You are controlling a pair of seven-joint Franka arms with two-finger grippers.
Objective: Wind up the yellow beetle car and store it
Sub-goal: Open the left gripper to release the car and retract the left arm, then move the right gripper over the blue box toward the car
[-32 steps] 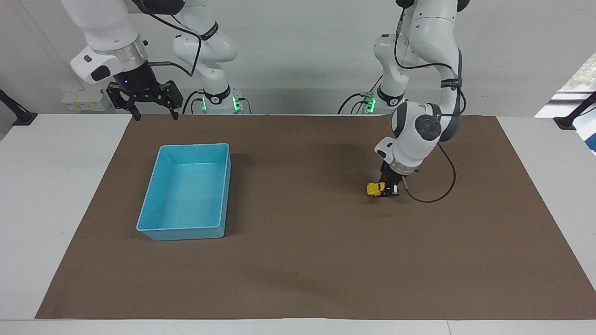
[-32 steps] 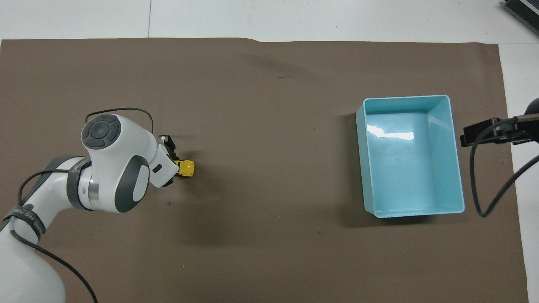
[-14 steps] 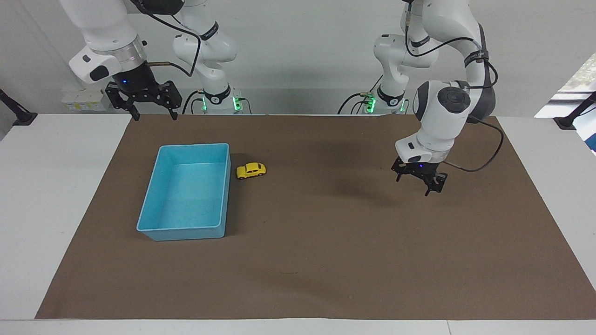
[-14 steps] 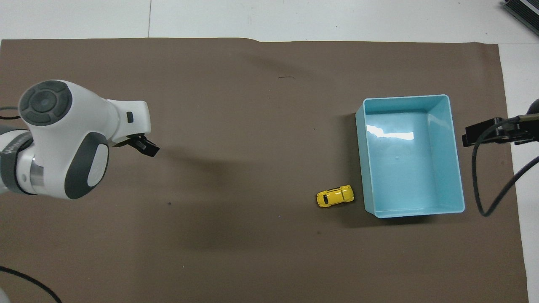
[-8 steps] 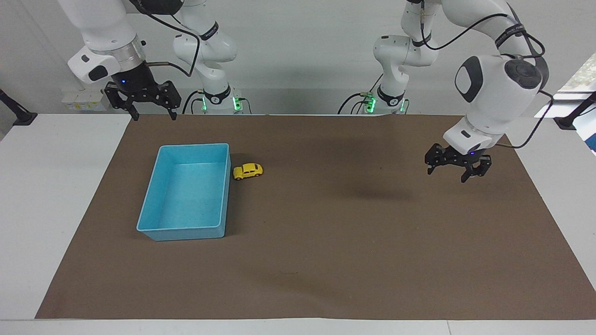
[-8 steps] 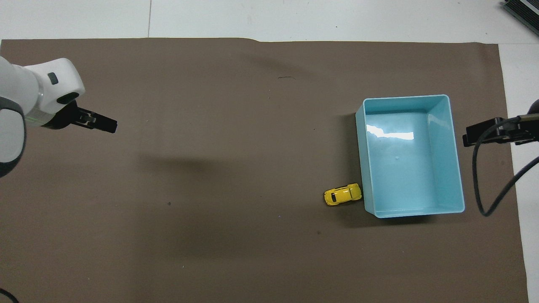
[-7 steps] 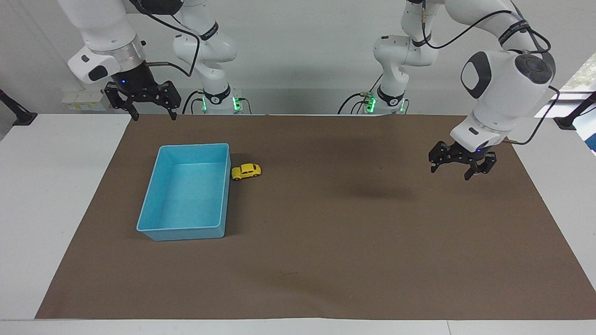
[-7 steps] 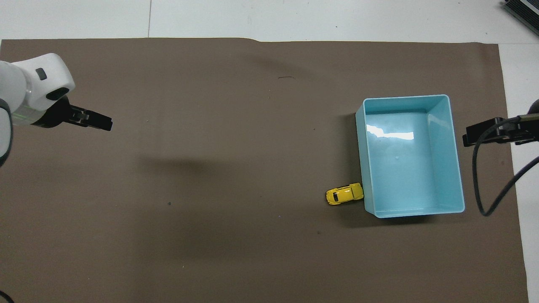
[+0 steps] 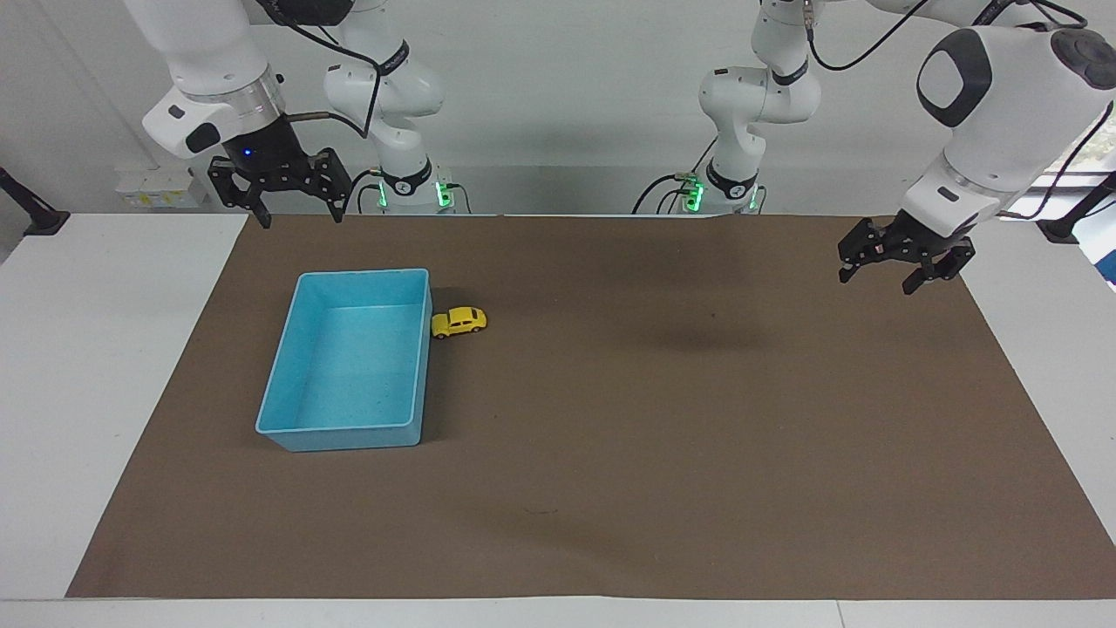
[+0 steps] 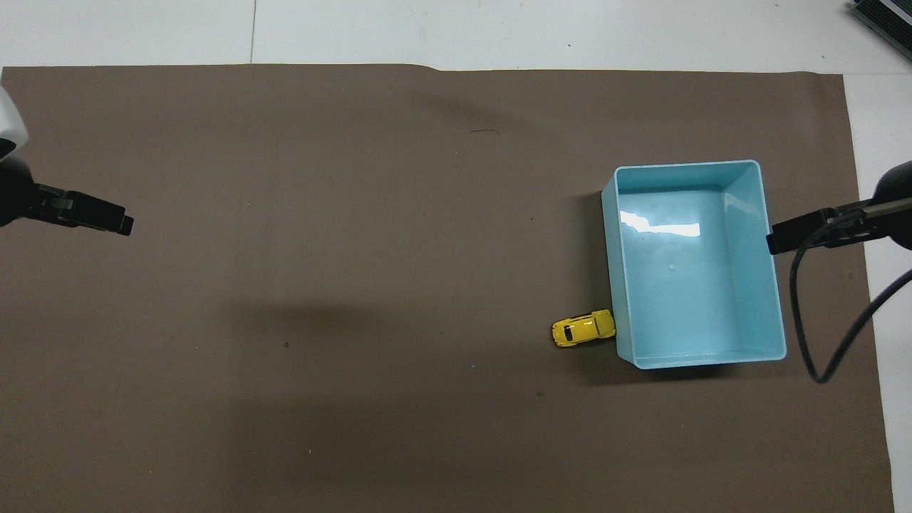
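Below the raised right pincer [image 9: 295, 214]: open brown-matted table [image 9: 663, 436], blocked only by the light-blue rectangular plastic bin [image 9: 425, 366].

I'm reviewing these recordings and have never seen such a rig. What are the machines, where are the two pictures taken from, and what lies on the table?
Two white robot arms stand at a table covered by a brown mat. One picture looks at them from across the table; the other looks steeply down from above their end. The left pincer hangs open over the mat's edge at its own end. The right pincer hangs open, empty, near the blue bin. On the mat lies a yellow car beside the bin, against or almost against its wall, not inside. Nothing is held.
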